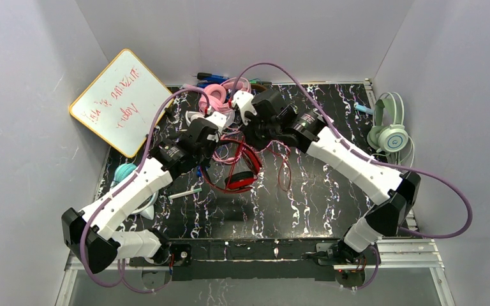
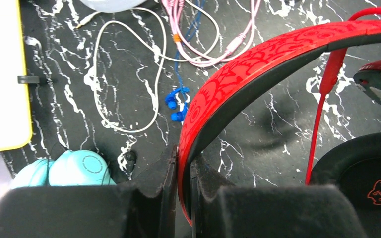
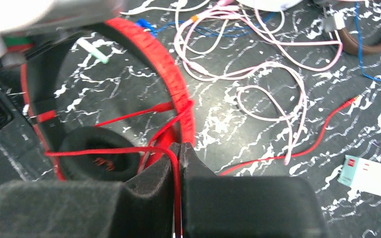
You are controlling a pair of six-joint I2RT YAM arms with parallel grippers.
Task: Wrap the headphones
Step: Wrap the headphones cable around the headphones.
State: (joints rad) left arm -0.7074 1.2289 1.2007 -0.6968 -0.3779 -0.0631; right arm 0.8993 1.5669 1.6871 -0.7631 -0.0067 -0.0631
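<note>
While both arms reach over the middle of the black marbled desk [image 1: 332, 197], the top view shows the red headphones [image 1: 241, 172] held in the air just in front of their wrists. Pink headphones [image 1: 215, 95] sit behind, teal headphones [image 1: 125, 171] beside the left arm, and mint green headphones [image 1: 388, 131] at the desk's right edge. A whiteboard [image 1: 121, 102] leans on the left wall.

From the left wrist, the left gripper's [image 2: 183, 163] fingers are clamped on the red headband [image 2: 258, 64]. Blue earbuds [image 2: 176, 104] and a white cable [image 2: 154, 84] lie beyond.

From the right wrist, the right gripper's [image 3: 178, 153] fingers are pinched together on the red cord [image 3: 176, 198], just beside the headband. A pink cord [image 3: 258, 74] loops across the desk, and a white box with a red label [image 3: 372, 176] lies to the right.
</note>
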